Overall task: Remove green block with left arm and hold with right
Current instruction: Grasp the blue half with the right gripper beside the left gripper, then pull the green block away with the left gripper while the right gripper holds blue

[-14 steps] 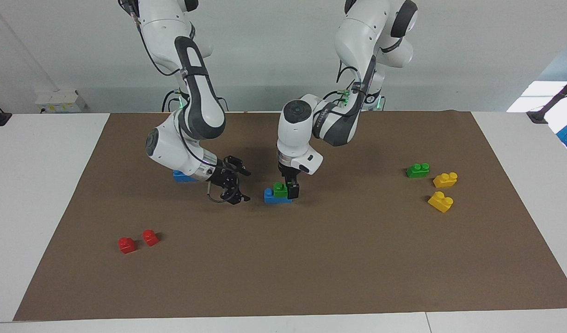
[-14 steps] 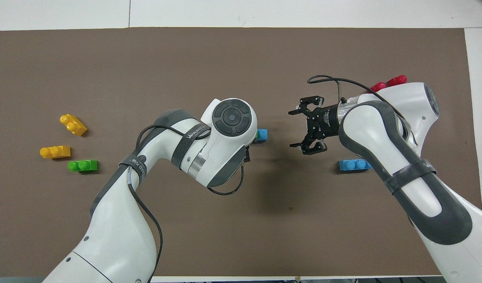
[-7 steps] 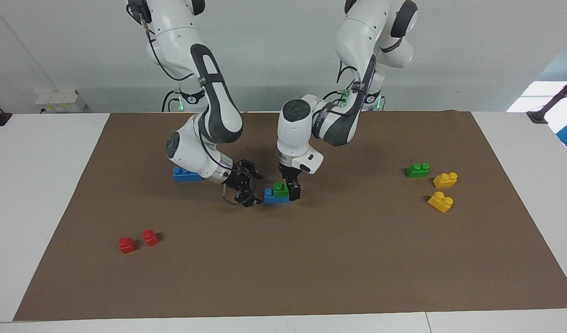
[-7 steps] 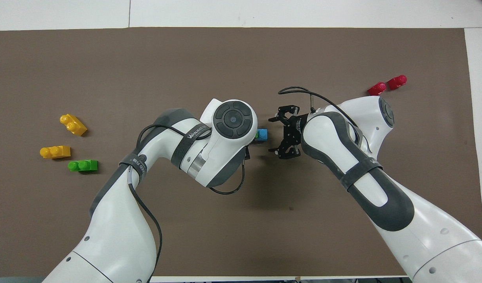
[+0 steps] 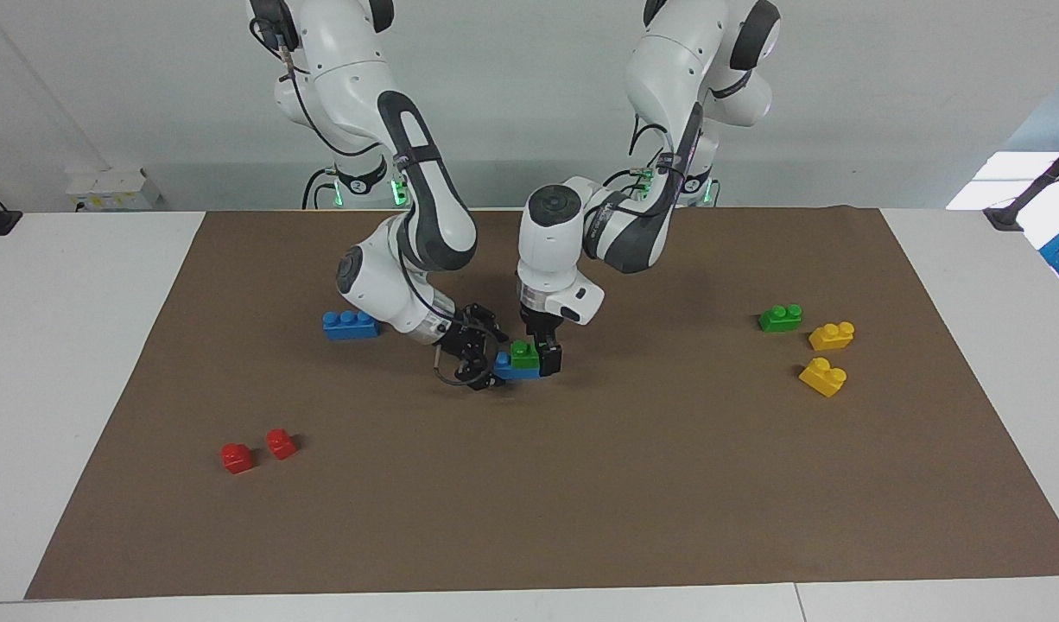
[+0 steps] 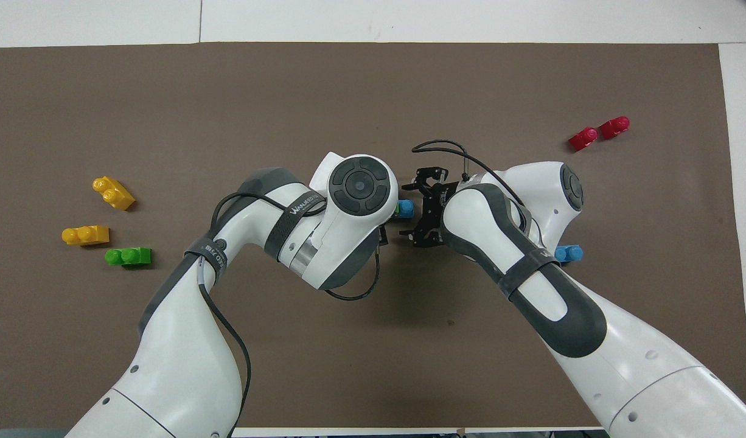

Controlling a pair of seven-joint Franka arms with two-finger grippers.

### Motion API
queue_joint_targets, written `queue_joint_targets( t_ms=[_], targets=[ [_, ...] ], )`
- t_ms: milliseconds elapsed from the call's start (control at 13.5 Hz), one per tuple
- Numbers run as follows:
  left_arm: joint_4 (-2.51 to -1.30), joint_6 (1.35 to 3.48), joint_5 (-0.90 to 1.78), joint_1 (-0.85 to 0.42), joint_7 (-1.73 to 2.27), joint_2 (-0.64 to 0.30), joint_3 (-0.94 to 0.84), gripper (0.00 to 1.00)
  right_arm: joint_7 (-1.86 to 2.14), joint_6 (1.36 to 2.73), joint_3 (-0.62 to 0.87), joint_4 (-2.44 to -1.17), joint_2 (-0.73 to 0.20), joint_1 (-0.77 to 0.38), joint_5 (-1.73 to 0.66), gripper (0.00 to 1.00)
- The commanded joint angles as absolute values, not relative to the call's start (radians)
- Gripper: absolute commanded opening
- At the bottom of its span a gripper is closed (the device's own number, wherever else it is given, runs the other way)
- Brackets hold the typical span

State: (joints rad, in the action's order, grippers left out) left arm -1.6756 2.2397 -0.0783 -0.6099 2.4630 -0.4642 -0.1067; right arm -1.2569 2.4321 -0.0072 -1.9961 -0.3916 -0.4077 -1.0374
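At mid-mat, both grippers crowd the green block (image 5: 524, 353) stacked on a blue brick (image 5: 510, 371).

Left arm bends down from its base, wrist vertical, and the left gripper (image 5: 540, 356) stands over the stack with fingers spread, one finger showing against the block's side toward the left arm's end; no closed grip shows. Right arm folds low, forearm sloping steeply down, and the right gripper (image 5: 482, 361) points slantwise down at the blue brick's end toward the right arm's end, fingers apart and holding nothing. Green block sits on top of the blue brick, between the two grippers. A second green block (image 5: 780, 318) lies well apart from the stack toward the left arm's end, beside two yellow bricks (image 5: 831, 335). Another blue brick (image 5: 350, 324) lies toward the right arm's end.
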Motion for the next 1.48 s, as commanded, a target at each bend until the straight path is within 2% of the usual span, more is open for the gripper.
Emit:
queue_joint_targets(
  t_ms=[0,74,148,222,296,370,667,741,889,963,1037,1111,1407],
  targets=[
    [-1.7,2.263,-0.097,-0.626,2.488,-0.453,-0.091,1.0,-1.261,2.474,-0.005,-1.988,-0.405,-0.429,-1.063,0.92],
    [-1.7,2.263,-0.097,-0.624,2.488,-0.453,-0.091,1.0,-1.258,2.488,-0.005,-1.99,-0.405,-0.434,-1.062,0.85],
    [-1.7,2.269,-0.097,-0.624,2.488,-0.454,-0.091,1.0,-1.249,2.494,-0.005,-1.99,-0.406,-0.452,-1.06,0.72],
    [-1.7,2.281,-0.097,-0.621,2.488,-0.454,-0.091,1.0,-1.223,2.493,-0.006,-1.99,-0.407,-0.454,-1.06,0.53],
    [-1.7,2.284,-0.097,-0.617,2.488,-0.456,-0.091,1.0,-1.2,2.491,-0.006,-1.99,-0.405,-0.456,-1.06,0.2],
    [-1.7,2.283,-0.097,-0.617,2.488,-0.456,-0.091,1.0,-1.187,2.491,-0.005,-1.99,-0.405,-0.459,-1.057,0.0],
    [-1.704,2.281,-0.1,-0.614,2.488,-0.454,-0.091,1.0,-1.163,2.493,-0.006,-1.993,-0.405,-0.474,-1.045,0.0],
    [-1.712,2.281,-0.103,-0.615,2.487,-0.453,-0.089,0.97,-1.161,2.491,-0.006,-1.993,-0.405,-0.472,-1.045,0.0],
    [-1.724,2.264,-0.123,-0.623,2.484,-0.448,-0.089,0.72,-1.16,2.491,-0.006,-1.993,-0.405,-0.468,-1.045,0.0],
    [-1.726,2.264,-0.124,-0.623,2.48,-0.448,-0.089,0.52,-1.158,2.491,-0.008,-1.994,-0.405,-0.469,-1.045,0.0],
    [-1.726,2.264,-0.138,-0.623,2.476,-0.446,-0.09,0.17,-1.155,2.493,-0.008,-1.994,-0.405,-0.472,-1.045,0.0],
    [-1.721,2.263,-0.143,-0.624,2.473,-0.446,-0.091,0.0,-1.146,2.493,-0.008,-1.994,-0.405,-0.474,-1.045,0.0],
    [-1.715,2.244,-0.141,-0.62,2.462,-0.422,-0.094,0.0,-1.138,2.493,-0.008,-1.997,-0.403,-0.472,-1.045,0.0]
  ],
)
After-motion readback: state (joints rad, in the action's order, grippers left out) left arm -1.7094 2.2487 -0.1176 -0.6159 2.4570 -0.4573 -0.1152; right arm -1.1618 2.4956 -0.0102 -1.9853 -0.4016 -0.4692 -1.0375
